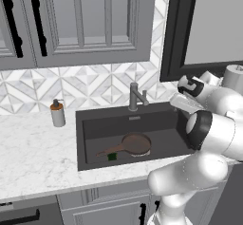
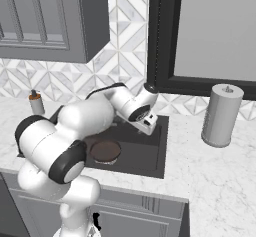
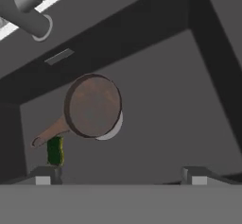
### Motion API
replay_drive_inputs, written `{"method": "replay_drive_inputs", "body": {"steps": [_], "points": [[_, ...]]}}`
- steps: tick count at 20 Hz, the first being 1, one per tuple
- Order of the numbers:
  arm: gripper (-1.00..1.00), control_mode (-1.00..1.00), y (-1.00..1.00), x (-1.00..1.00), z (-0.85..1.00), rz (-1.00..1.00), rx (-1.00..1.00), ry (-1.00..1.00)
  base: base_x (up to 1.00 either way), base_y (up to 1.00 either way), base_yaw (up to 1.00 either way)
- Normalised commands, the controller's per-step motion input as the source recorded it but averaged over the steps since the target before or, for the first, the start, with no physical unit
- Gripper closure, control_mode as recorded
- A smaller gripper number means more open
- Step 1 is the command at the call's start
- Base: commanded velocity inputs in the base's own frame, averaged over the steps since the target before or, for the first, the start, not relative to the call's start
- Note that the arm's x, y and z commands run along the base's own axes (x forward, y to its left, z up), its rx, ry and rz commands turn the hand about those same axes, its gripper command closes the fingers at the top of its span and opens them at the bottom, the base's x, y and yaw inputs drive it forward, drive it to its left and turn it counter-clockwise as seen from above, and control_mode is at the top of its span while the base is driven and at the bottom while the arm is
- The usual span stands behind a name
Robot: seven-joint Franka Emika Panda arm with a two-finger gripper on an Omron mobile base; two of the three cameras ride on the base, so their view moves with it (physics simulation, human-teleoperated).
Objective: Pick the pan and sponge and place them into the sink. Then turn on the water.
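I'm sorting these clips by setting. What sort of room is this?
A kitchen, rendered rather than real. A dark sink with a faucet is set into a marble counter, a pan lies in the basin, and cabinets hang above a tiled backsplash.

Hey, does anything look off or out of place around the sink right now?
Nothing spilled or damaged. The pan sits in the sink partly covering the round drain, with the sponge beside its handle. No water runs from the faucet. The claw is open above the basin.
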Motion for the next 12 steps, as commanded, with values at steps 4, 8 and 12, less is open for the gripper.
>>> {"method": "replay_drive_inputs", "body": {"steps": [4, 8, 12], "points": [[-1.00, -1.00, 0.04, 0.36, 0.01, -0.01, 0.06, -0.16, 0.00, 0.00, 0.00], [-1.00, -1.00, 0.14, 0.25, 0.05, 0.00, 0.04, -0.27, 0.00, 0.00, 0.00], [-1.00, -1.00, 0.16, 0.16, 0.06, 0.00, 0.02, -0.33, 0.00, 0.00, 0.00]]}}
